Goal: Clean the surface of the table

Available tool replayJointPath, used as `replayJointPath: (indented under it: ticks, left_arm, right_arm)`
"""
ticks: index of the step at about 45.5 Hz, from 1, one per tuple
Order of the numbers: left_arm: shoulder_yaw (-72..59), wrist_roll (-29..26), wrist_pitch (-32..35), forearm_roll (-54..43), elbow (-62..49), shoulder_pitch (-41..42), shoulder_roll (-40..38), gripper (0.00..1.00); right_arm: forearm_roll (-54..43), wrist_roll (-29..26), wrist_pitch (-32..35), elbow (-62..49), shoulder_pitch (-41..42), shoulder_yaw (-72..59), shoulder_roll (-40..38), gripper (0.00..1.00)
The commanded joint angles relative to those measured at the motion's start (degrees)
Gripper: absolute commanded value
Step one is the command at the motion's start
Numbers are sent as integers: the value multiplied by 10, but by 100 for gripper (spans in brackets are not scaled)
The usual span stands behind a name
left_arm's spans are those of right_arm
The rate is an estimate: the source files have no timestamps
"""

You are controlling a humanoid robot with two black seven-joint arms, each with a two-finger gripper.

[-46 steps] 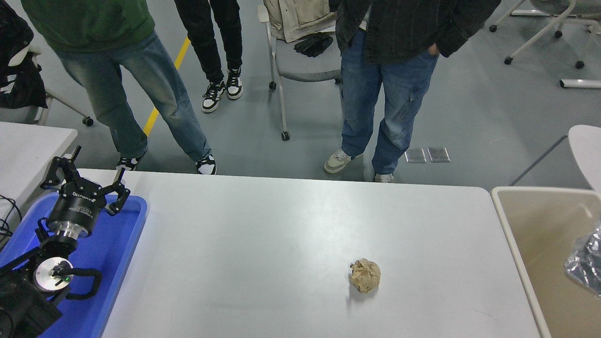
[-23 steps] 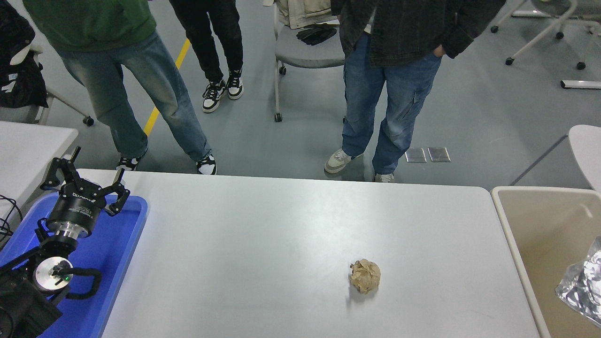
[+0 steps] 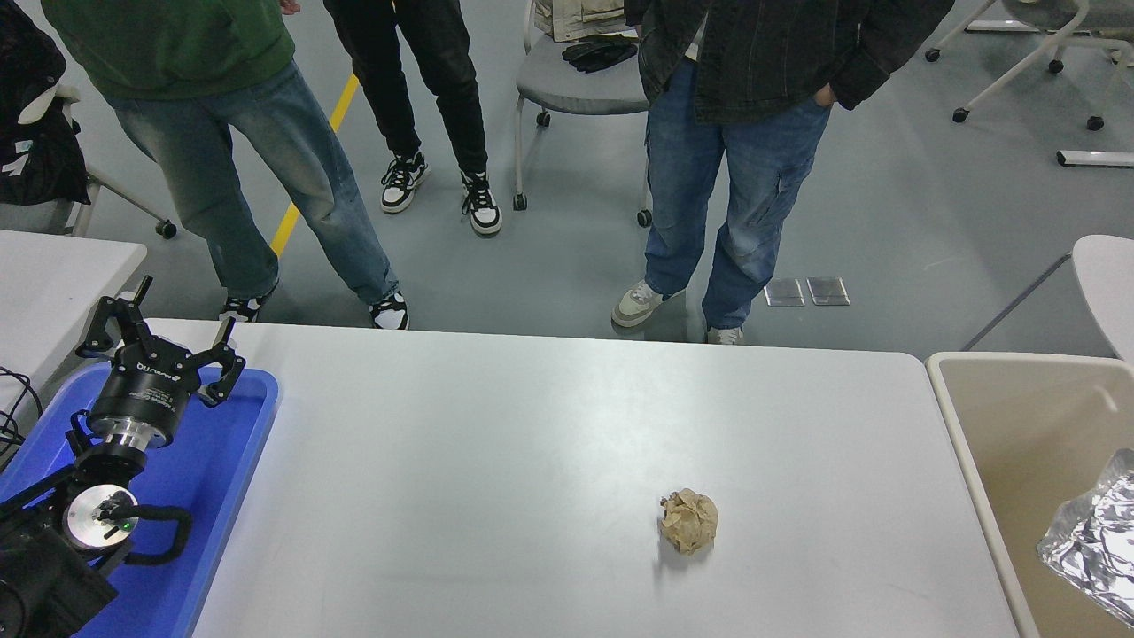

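The table surface (image 3: 496, 461) is a wide white-grey top with rounded corners. A crumpled brown paper ball (image 3: 688, 521) lies on it, right of the middle and towards the near edge. My left gripper (image 3: 164, 330) is parked at the lower left above the blue tray (image 3: 217, 470), with its fingers spread open and empty. My right arm and gripper are out of view. A crumpled piece of silver foil (image 3: 1091, 539) hangs from my right gripper over the beige bin (image 3: 983, 443) at the right.
Three people stand along the table's far side. A grey wheeled chair (image 3: 576, 84) stands behind them. A smaller white table (image 3: 53, 275) is at the left, another rounded one (image 3: 1107, 283) at the right.
The silver foil has moved lower and leftwards over the beige bin. A person in black has stepped right, and the grey chair has rolled back a little. My left arm has not moved.
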Motion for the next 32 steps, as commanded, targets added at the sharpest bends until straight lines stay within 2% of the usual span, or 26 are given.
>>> replayJointPath:
  ticks: [1, 15, 28, 32]
  left_arm:
    - [0, 0, 0, 0, 0, 0, 0, 100]
    - [0, 0, 0, 0, 0, 0, 0, 100]
    - [0, 0, 0, 0, 0, 0, 0, 100]
    - [0, 0, 0, 0, 0, 0, 0, 100]
  right_arm:
    - [0, -1, 3, -2, 3, -1, -2, 100]
    - [4, -1, -3, -5, 7, 6, -4, 100]
    - [106, 5, -2, -3, 29, 11, -19, 100]
    - [135, 4, 4, 16, 55, 79, -23, 100]
